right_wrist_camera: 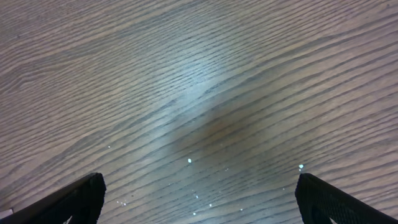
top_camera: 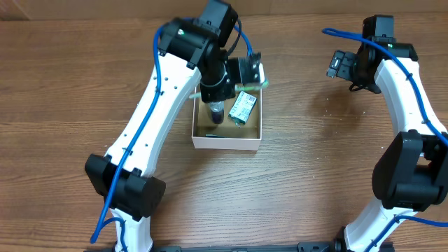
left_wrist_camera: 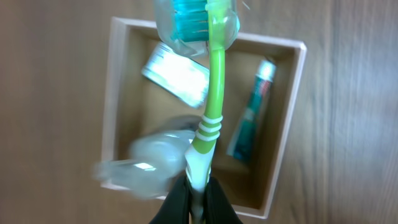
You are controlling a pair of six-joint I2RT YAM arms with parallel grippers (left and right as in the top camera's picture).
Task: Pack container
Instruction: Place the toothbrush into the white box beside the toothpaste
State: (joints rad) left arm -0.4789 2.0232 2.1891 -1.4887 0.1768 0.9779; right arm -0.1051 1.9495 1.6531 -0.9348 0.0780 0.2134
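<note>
The container (top_camera: 228,141) is a shallow white-walled box with a brown inside, at the table's middle. It also shows in the left wrist view (left_wrist_camera: 283,143). My left gripper (left_wrist_camera: 198,205) is shut on a green and white toothbrush (left_wrist_camera: 214,93) and holds it above the box. The brush head sits in a clear wrapper. In the box lie a green toothpaste tube (left_wrist_camera: 252,115), a white packet (left_wrist_camera: 177,74) and a clear, blurred plastic item (left_wrist_camera: 146,165). My right gripper (right_wrist_camera: 199,199) is open and empty over bare table at the far right (top_camera: 343,64).
The wooden table (top_camera: 315,154) surrounds the box. The left arm (top_camera: 161,119) reaches over the box from the front left. The right arm (top_camera: 409,126) stands along the right edge. Small white specks (right_wrist_camera: 189,160) lie on the wood under the right gripper.
</note>
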